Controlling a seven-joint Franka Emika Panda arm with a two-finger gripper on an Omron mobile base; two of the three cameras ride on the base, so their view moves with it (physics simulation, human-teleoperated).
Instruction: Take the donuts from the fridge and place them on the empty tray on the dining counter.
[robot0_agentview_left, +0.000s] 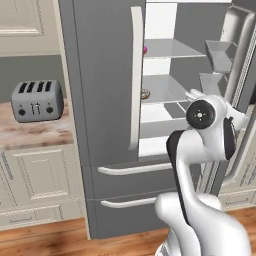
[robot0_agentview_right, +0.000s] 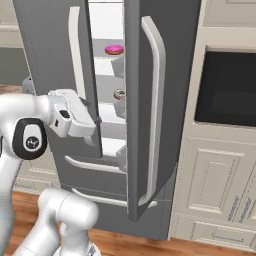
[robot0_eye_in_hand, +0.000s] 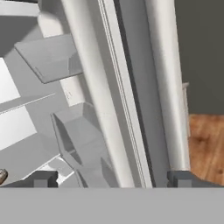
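1. The donuts sit inside the fridge (robot0_agentview_left: 100, 100): the pink donut (robot0_agentview_right: 114, 49) is on a high shelf and the white speckled donut (robot0_agentview_right: 119, 94) is on the shelf below it. I think they are there because nobody has lifted them out yet.

2. Closest to me is the robot's white arm. It bends up from the base and reaches toward the gap between the two fridge doors.

3. At the end of the arm is the gripper (robot0_eye_in_hand: 113, 178). Its two dark tips are far apart, with nothing between them. My guess is they are wide so a donut can fit in.

4. Right in front of the tips, in the hand view, is the edge of the open right door (robot0_agentview_right: 150, 100). Its long white handle (robot0_agentview_right: 155, 110) runs down it. The hand is pointing at the door edge, not at a donut, so it will need to turn toward the shelves.

5. A bit farther, on the inside of that door, are grey door bins (robot0_eye_in_hand: 78, 140). They look empty.

6. Farther in are the grey shelves and the white back wall. The speckled donut is nearer to the hand, so it looks like the easier one to take first.

7. Off to the side, a silver toaster (robot0_agentview_left: 37, 100) sits on a wall counter (robot0_agentview_left: 30, 132), well away from the arm.
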